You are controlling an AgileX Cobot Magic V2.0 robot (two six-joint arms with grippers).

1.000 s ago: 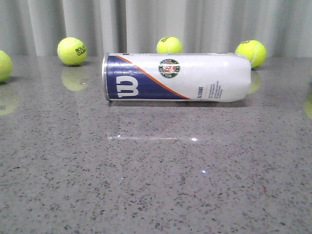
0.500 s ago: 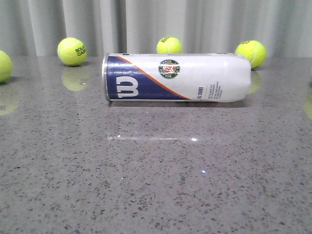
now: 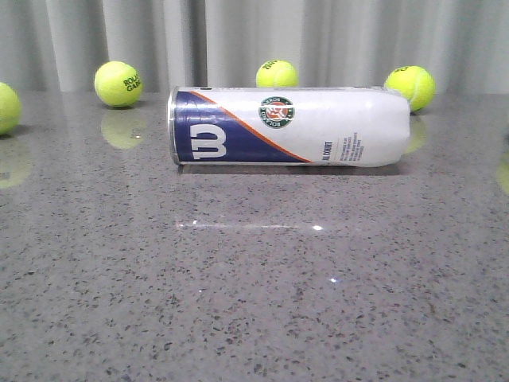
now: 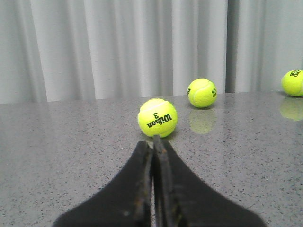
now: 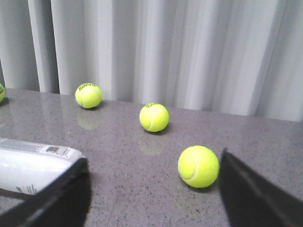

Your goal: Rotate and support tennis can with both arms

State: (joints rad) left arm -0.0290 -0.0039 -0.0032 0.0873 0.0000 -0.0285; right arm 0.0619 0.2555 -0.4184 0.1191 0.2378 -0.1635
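The tennis can (image 3: 288, 126) lies on its side on the grey table, silver rim to the left, navy "W" panel, orange stripe and round green emblem facing the front camera. Neither arm shows in the front view. In the left wrist view my left gripper (image 4: 153, 142) is shut and empty, its tips just short of a yellow-green ball (image 4: 157, 117). In the right wrist view my right gripper (image 5: 152, 163) is open and empty, with the can's white end (image 5: 33, 165) beside one finger (image 5: 66, 189) and a ball (image 5: 198, 166) beside the other finger.
Tennis balls lie along the back of the speckled grey table (image 3: 254, 278): far left (image 3: 6, 107), back left (image 3: 118, 83), behind the can (image 3: 276, 73) and back right (image 3: 409, 86). A grey curtain (image 3: 254, 40) hangs behind. Further balls show in the right wrist view (image 5: 154, 117) (image 5: 88, 95).
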